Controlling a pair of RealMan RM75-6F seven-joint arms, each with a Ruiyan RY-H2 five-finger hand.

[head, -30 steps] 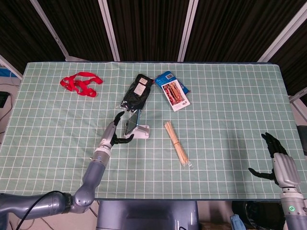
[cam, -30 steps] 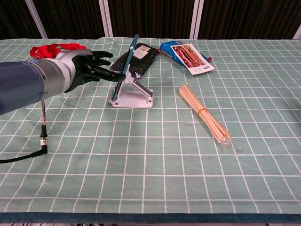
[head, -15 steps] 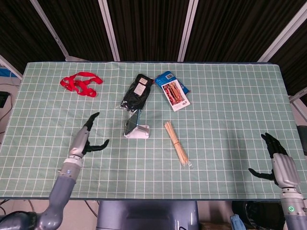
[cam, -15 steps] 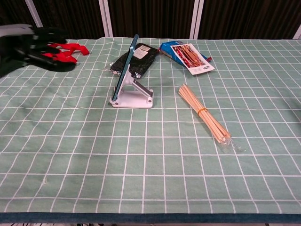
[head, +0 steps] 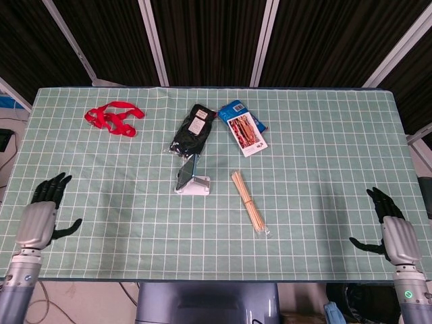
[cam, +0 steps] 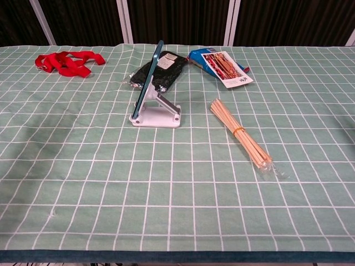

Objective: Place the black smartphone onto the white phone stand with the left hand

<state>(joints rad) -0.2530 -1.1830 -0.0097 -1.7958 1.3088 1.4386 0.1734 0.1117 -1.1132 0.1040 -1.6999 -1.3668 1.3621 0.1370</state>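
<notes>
I see the black smartphone [cam: 147, 81] standing tilted on its edge, leaning on the white phone stand [cam: 160, 113] near the table middle. My left hand [head: 42, 214] is well apart at the table's left edge, fingers spread and holding nothing.

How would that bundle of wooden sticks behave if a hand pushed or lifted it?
The wooden sticks are thin and round-looking, so a sideways push would probably roll the bundle. A band around the middle seems to hold them together, so they should lift as one stiff, light piece. The clear wrap at the near end may be slippery for the right hand.
</notes>
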